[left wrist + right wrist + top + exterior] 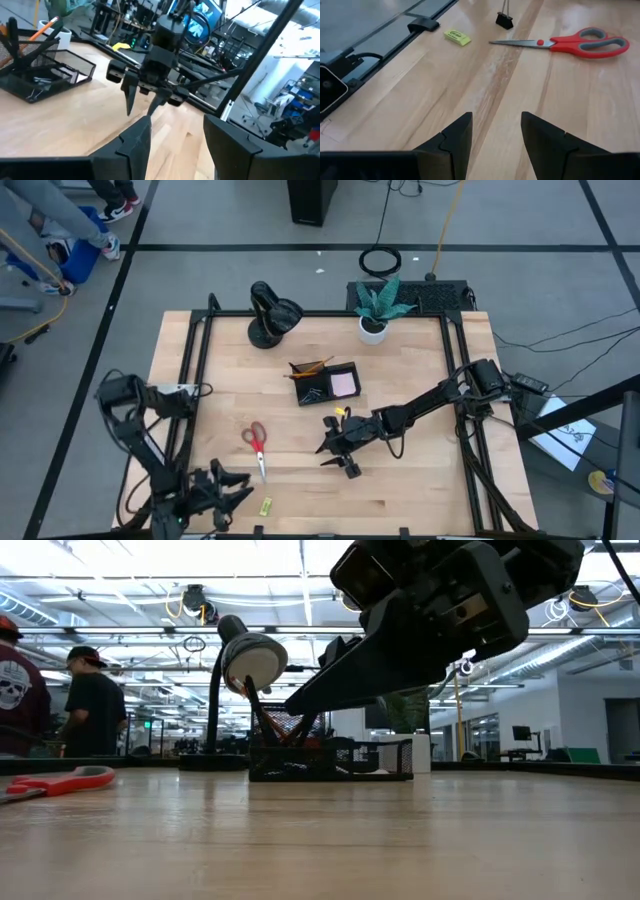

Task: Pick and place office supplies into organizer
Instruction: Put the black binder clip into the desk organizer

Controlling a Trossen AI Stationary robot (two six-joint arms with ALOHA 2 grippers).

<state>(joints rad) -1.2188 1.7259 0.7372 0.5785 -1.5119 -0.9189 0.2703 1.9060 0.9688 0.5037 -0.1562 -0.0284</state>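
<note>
Spreading across most of the high view, the wooden counter is carrying everything here. Reaching in from three o'clock, the right arm is stretching toward the middle, its pincer hanging over bare wood just below the organizer, fingers standing apart with nothing between them. Sitting folded at the seven o'clock corner, the left arm is holding its pincer near the front edge, fingers likewise spread and empty.

Standing at about eleven o'clock near the back edge is a black lamp, and at one o'clock a white plant pot is holding a green plant.

Lying just behind the counter's centre, the black organizer is showing its long axis running side to side, slightly tilted. Orange pencils are resting across its back section, pointing roughly nine to three, and a pink sticky-note pad is filling its right compartment.

Lying at roughly eight o'clock from centre, the red-handled scissors are running their long axis near twelve to six, handles toward the back, blades pointing at the front edge.

Sitting near the front edge at seven o'clock, just beside the left pincer, is the small yellow-green piece. In the right wrist view a black binder clip is standing just beside the scissor tips.
</note>
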